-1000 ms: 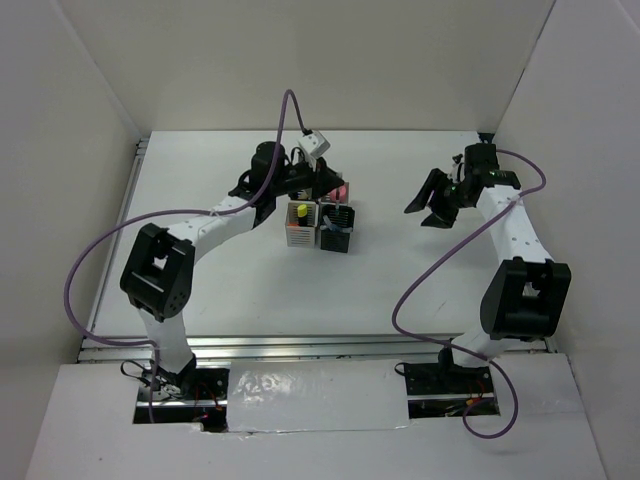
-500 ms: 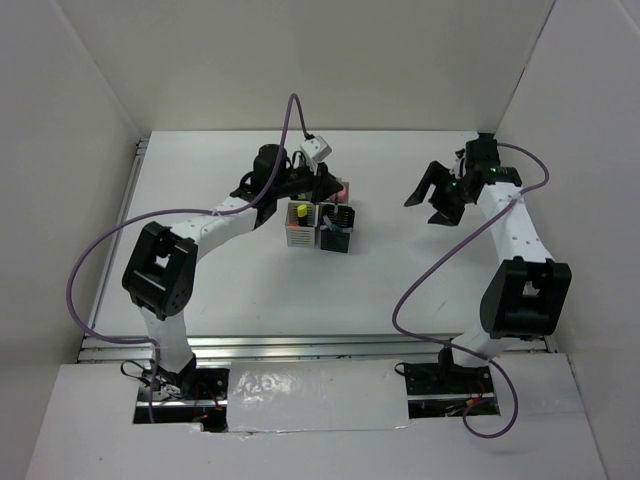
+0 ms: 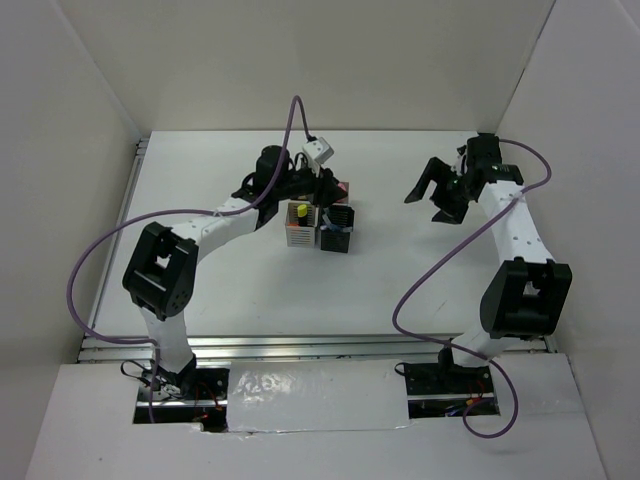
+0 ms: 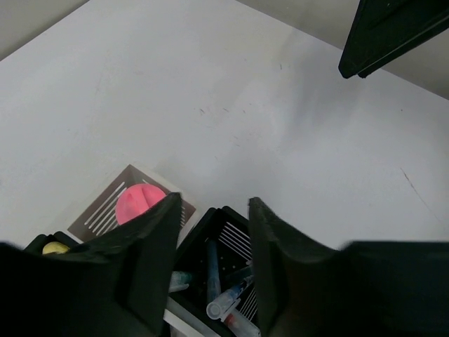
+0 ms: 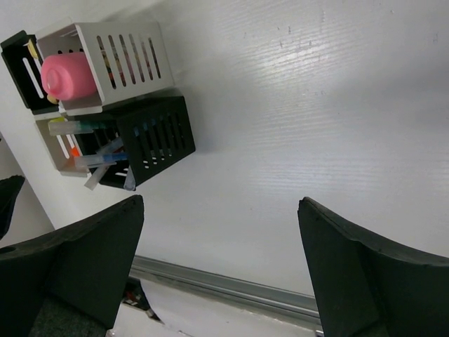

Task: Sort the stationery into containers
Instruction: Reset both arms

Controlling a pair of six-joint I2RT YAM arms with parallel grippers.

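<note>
Four square containers stand in a cluster [image 3: 320, 225] at mid table. In the left wrist view a black cup [image 4: 235, 239] holds several thin pens [image 4: 212, 263], and a grey cup [image 4: 105, 214] beside it holds a thick pink object [image 4: 139, 203]. A yellow highlighter [image 3: 298, 212] stands in a white cup. My left gripper [image 4: 210, 217] is open and empty, right above the black cup. My right gripper [image 3: 435, 195] is wide open and empty, well to the right of the cluster. In the right wrist view [image 5: 221, 210] the white cup [image 5: 133, 60] and black cup [image 5: 158, 137] show at upper left.
White walls close in the table on three sides. A metal rail [image 5: 231, 291] runs along the table's near edge. The purple cables loop beside both arms [image 3: 420, 290].
My right gripper has opened wider. My left gripper has shifted slightly over the cluster.
</note>
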